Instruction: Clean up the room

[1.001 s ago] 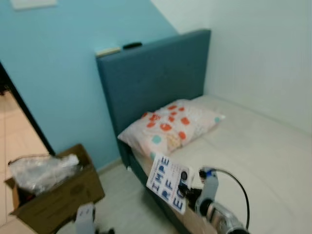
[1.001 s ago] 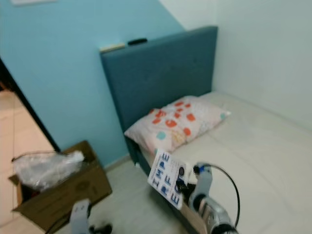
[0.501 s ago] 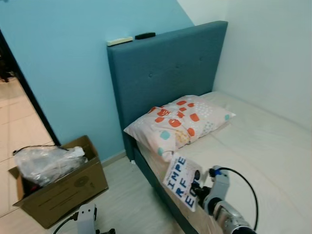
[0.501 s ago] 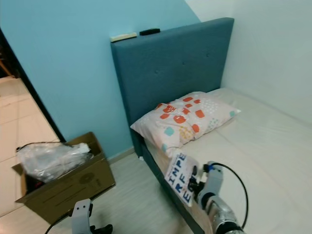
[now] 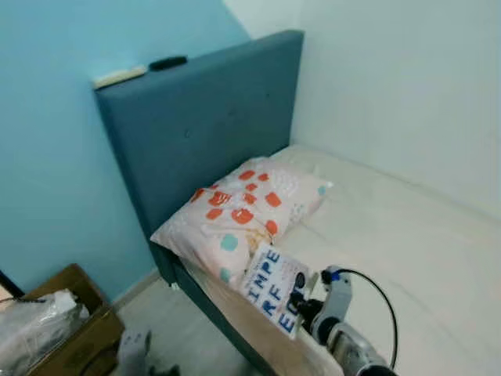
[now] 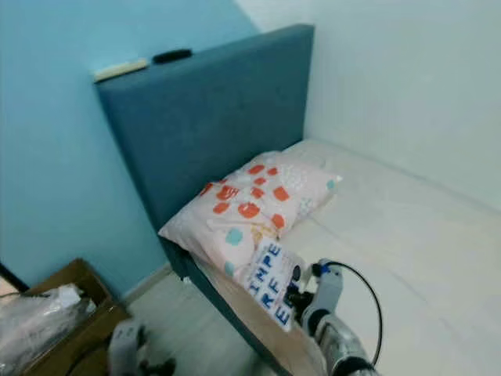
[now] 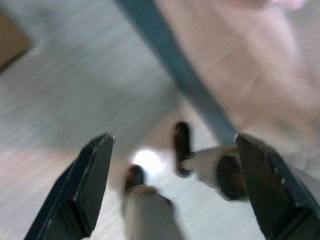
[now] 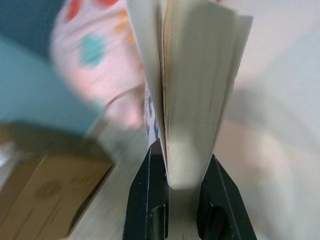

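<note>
Blurred floor (image 7: pixel 75 85) & bed edge (image 7: pixel 175 75) past left gripper (image 7: pixel 172 187), black fingers (image 7: pixel 92 180) wide apart

Head pair up high, wrist cameras in close.

From the head I look forward and down across the bed (image 5: pixel 407 235) to its blue headboard (image 5: pixel 211 117); both eyes share that scene, the pillow (image 6: pixel 250 207) included. My right wrist camera sits right against the edge of the book (image 8: pixel 192 90), with the pillow and the cardboard box (image 8: pixel 40 195) blurred beyond it. My left wrist camera faces the floor (image 7: pixel 75 85) beside the bed frame, near and blurred.
</note>
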{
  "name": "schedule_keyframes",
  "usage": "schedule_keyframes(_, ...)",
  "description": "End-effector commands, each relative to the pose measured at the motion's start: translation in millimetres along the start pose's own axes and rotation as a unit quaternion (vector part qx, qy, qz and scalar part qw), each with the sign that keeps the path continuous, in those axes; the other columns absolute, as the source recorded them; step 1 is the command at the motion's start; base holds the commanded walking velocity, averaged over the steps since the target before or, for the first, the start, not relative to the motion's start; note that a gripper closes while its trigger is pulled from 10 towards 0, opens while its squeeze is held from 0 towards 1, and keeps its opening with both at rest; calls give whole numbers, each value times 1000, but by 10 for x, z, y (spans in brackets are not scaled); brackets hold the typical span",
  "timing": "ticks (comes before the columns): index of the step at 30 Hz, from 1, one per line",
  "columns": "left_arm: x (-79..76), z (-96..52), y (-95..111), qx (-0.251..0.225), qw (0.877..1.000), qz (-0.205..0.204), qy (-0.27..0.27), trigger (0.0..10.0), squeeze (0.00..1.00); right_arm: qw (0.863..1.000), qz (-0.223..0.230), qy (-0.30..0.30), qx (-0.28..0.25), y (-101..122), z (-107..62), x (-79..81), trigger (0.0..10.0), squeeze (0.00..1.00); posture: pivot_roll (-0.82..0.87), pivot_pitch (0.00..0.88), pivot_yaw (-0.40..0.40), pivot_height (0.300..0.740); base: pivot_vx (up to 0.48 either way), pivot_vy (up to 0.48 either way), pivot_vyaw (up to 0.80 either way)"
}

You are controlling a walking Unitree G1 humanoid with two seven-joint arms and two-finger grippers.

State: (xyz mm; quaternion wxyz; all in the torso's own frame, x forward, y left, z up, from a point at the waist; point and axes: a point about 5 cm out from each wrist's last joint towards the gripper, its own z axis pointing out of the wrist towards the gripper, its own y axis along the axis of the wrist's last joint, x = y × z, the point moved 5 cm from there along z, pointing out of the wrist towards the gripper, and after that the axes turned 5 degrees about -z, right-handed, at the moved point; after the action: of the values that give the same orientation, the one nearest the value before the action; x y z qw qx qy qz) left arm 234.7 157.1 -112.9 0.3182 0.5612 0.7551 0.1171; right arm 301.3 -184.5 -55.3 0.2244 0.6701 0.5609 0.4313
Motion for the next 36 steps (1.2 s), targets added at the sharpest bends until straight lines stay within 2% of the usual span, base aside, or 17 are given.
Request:
schedule_keyframes(1, 165, -53, -108, 12, 1000, -5, 21, 10000, 0, 1000, -1, 21, -15, 95, 66, 151, 10000, 0, 34, 0, 15, 721, 368, 0, 0)
schedule_keyframes(3, 160, -52, -101, 8, 1000, -13, 20, 10000, 0, 1000, 1, 17, -13, 84, 58, 129, 10000, 0, 34, 0, 15, 721, 0, 0, 0)
schedule_keyframes(6, 138, -49, -117, 15, 1000, 2, 13, 10000, 0, 1000, 3, 16, -12, 79, 54, 117, 10000, 0, 34, 0, 14, 721, 0, 0, 0)
schedule_keyframes(10, 168, -53, -145, 23, 999, 11, 25, 10000, 0, 1000, 12, 10, -5, 46, 39, 79, 10000, 0, 30, 0, 14, 721, 0, -478, 0)
schedule_keyframes(12, 189, -56, -147, 21, 999, -4, 34, 10000, 0, 999, 27, 14, 12, -17, 24, 65, 10000, 0, 30, 0, 14, 721, 0, 0, 0)
schedule_keyframes(14, 192, -57, -153, 23, 999, -2, 35, 10000, 0, 999, 41, 11, 25, -74, 6, 35, 10000, 0, 29, 0, 13, 721, 0, 0, 0)
schedule_keyframes(16, 201, -59, -159, 24, 999, 1, 38, 10000, 0, 996, 76, -1, 40, -142, -30, -39, 10000, 0, 30, 0, 13, 721, 0, 0, 0)
schedule_keyframes(18, 202, -60, -160, 24, 999, 0, 38, 10000, 0, 996, 80, -2, 42, -150, -34, -49, 10000, 0, 30, 0, 13, 721, 0, 0, 0)
schedule_keyframes(20, 206, -63, -174, 26, 999, 2, 38, 10000, 0, 994, 93, -28, 47, -174, -72, -162, 10000, 0, 30, 0, 12, 721, 0, 0, 0)
schedule_keyframes(21, 206, -63, -174, 26, 999, 2, 38, 10000, 0, 994, 93, -28, 47, -174, -72, -162, 10000, 0, 30, 0, 12, 721, 0, 0, 0)
schedule_keyframes(23, 214, -68, -195, 29, 999, 3, 37, 10000, 0, 990, 119, -60, 44, -177, -123, -308, 10000, 0, 29, 1, 12, 721, 0, 0, 0)
schedule_keyframes(24, 214, -68, -195, 29, 999, 3, 37, 10000, 0, 990, 119, -60, 44, -177, -123, -308, 10000, 0, 29, 1, 12, 721, 0, 0, 0)
schedule_keyframes(27, 225, -76, -222, 34, 999, 4, 37, 10000, 0, 984, 151, -89, 42, -179, -190, -469, 10000, 0, 27, 5, 14, 721, 0, 0, 0)
schedule_keyframes(30, 226, -77, -233, 36, 999, 5, 37, 10000, 0, 980, 171, -93, 44, -189, -211, -504, 10000, 0, 27, 6, 17, 721, 0, 0, 0)
schedule_keyframes(36, 228, -80, -247, 39, 999, 8, 36, 10000, 0, 978, 174, -91, 74, -295, -227, -478, 10000, 0, 30, 10, 23, 721, 0, 0, 0)
